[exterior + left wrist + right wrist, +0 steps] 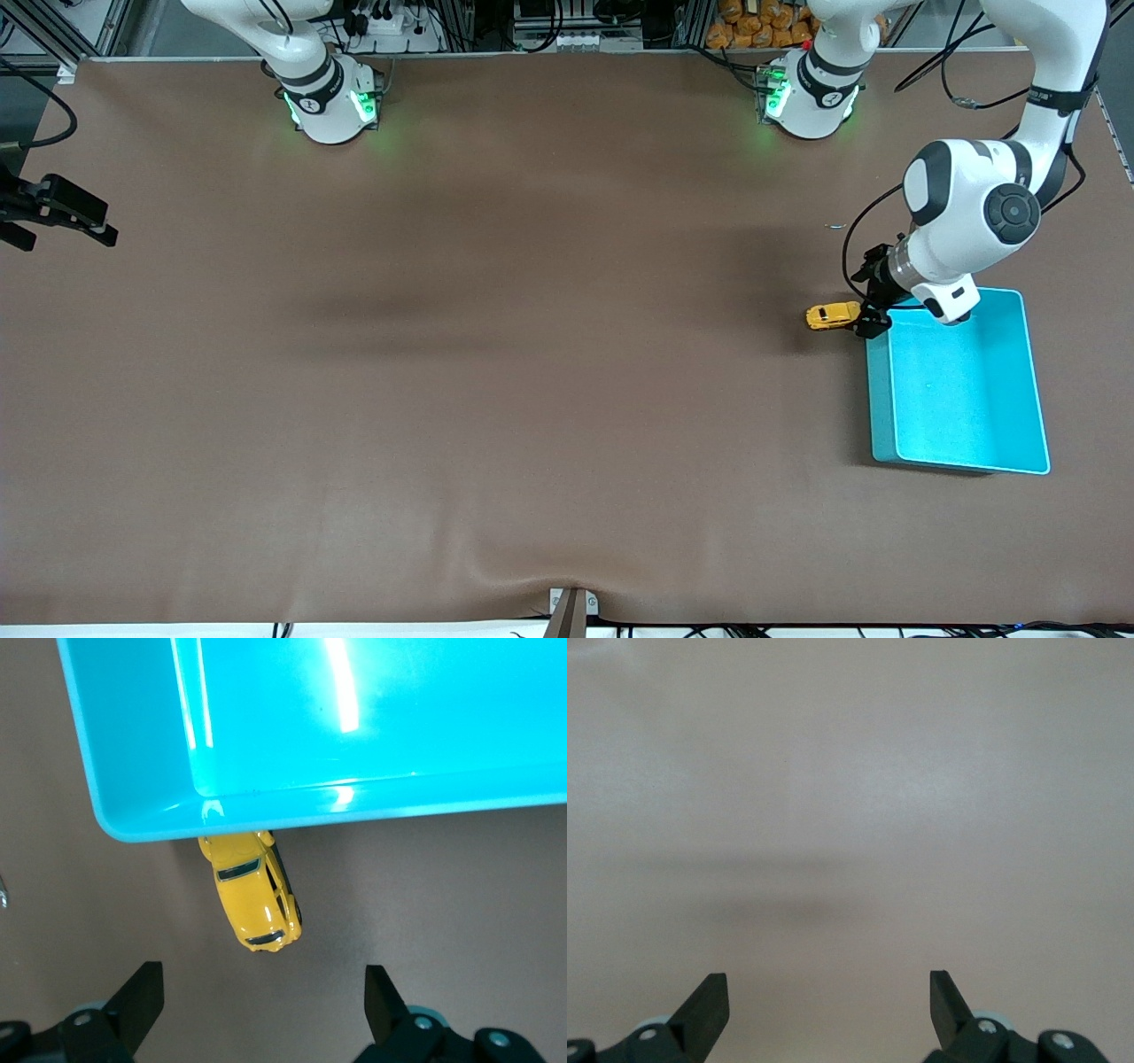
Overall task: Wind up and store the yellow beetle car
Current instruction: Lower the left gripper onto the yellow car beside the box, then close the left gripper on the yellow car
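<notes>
The brown table cover (496,372) spans the whole front view, with a slight ripple at its edge nearest the front camera; cables, metal framing and a heap of orange items crowd the strip above the arm bases. The teal bin (966,390) lies flat on the cover at the left arm's end of the table. The left arm bends down from its base, elbow high and wrist angled low, so that the left gripper (870,312) hangs over the cover at the bin's corner, fingers (142,992) spread wide and holding nothing. The right gripper (62,213) waits over the table's right-arm end, its fingers (709,997) likewise apart and empty. The yellow beetle car (833,315) sits on the cover just beside the bin's corner, outside it, on the bin's right-arm side.
</notes>
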### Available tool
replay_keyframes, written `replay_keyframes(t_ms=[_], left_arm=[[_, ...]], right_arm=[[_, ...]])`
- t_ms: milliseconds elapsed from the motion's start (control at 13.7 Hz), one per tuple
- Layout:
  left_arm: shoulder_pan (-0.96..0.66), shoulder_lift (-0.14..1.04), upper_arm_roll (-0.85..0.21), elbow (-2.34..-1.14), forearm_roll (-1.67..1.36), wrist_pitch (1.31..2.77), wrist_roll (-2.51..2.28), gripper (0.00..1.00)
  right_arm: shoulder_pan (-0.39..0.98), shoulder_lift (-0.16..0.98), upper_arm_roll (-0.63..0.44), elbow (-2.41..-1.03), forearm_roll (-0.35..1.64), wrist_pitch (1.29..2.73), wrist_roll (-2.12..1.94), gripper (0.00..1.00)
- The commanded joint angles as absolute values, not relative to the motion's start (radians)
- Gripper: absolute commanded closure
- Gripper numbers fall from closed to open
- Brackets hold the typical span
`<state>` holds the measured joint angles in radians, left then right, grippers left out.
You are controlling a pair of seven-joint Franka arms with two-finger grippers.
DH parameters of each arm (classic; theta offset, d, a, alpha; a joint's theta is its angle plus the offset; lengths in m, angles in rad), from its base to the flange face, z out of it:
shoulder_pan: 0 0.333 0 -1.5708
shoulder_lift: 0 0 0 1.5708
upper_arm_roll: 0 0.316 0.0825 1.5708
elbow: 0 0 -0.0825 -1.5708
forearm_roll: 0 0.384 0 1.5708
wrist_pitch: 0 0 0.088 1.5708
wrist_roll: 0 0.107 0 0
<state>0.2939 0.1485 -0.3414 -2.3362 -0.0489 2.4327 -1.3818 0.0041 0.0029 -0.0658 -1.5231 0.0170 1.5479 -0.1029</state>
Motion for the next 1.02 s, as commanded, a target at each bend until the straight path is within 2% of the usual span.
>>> replay_keyframes(t_ms=[0,512,950], left_arm=[[0.295,0.166,-0.347,-2.364,-0.048,2.489,-1.446,0.0],[0.293,0.215,-0.345,-2.454,-0.046,2.663,-1.48,0.0],[0.301,0.305,-0.337,-2.453,0.014,2.77,-1.48,0.0]], right_arm=[[0.017,-0.014,-0.067,-1.52,0.003,1.528,-0.083,0.0],[0.009,-0.015,-0.074,-1.519,0.002,1.514,-0.095,0.0],[0.009,-0.014,-0.074,-1.511,0.0,1.516,-0.092,0.0]])
